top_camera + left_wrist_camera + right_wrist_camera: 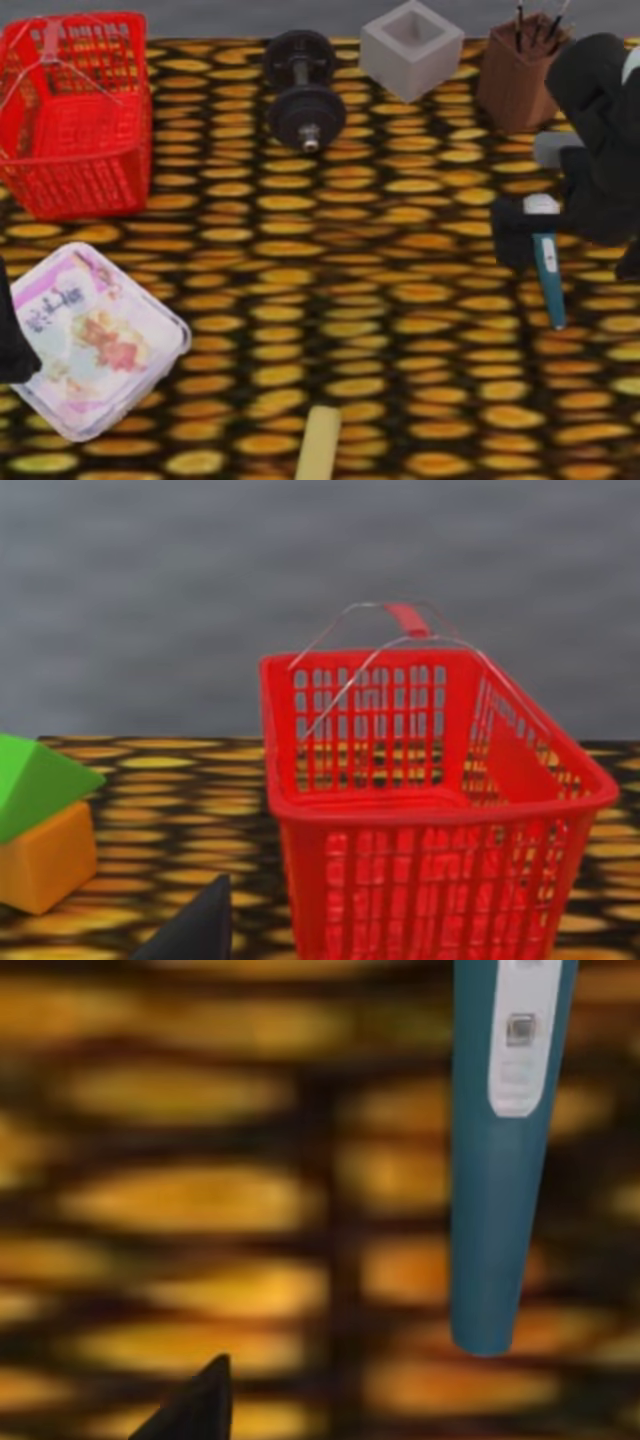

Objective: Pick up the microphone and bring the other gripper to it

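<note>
Right gripper (535,225) at right edge of table, over head end of microphone (548,268); cannot tell if fingers pinch it or only straddle.
Mic near right edge, handle toward front edge; lifted or lying, not clear.
Left gripper (12,345) parked at left edge, beside printed box (95,340).
Risk: hold so near head, long handle may tilt or slip when arm moves; grippers may collide at meeting.
White mark on handle and box print: no readable writing.

Top view looks down on the worktop (330,300); left wrist faces the basket (420,810), also seen overhead; right wrist hangs close above the microphone (500,1160).
</note>
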